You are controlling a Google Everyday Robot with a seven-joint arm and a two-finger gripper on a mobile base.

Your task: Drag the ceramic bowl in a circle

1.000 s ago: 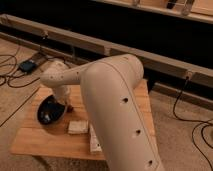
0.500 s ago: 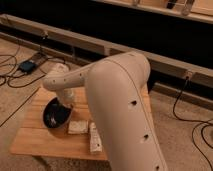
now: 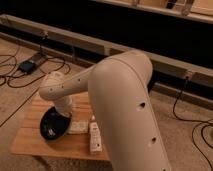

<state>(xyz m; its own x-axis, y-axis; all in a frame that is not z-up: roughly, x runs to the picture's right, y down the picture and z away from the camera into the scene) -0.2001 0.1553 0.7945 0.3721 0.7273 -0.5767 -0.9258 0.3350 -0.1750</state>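
The ceramic bowl (image 3: 52, 126) is glossy black and shallow, and it rests on the left part of the wooden table (image 3: 30, 142). My gripper (image 3: 65, 115) reaches down at the bowl's right rim, at the end of the large white arm (image 3: 120, 95). The wrist hides the gripper's tip and part of the bowl. The bowl's right edge lies close to a small white packet (image 3: 77, 127).
A white bottle (image 3: 95, 138) lies on the table to the right of the packet, near the front edge. Black cables and a power box (image 3: 27, 65) lie on the floor to the left. A long low ledge (image 3: 165, 62) runs behind the table.
The bowl has slid with the gripper toward the table's front and closer to the white packet. The arm has swung along with it.
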